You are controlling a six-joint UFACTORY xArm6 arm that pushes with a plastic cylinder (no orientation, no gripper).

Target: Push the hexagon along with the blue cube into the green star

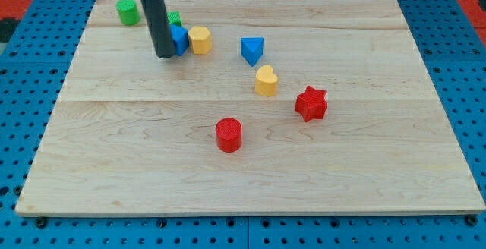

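Altogether 2 yellow blocks (200,39) (266,81), 2 red (228,135) (310,103)

Far-left corner of the worktop: rod (158,21) covers most of the green star (175,18); only a small green sliver shows at the rod's right side, shape not readable. Blue cube (179,39): left part hidden behind the rod. Rod's upper end cut off by the view's top edge.
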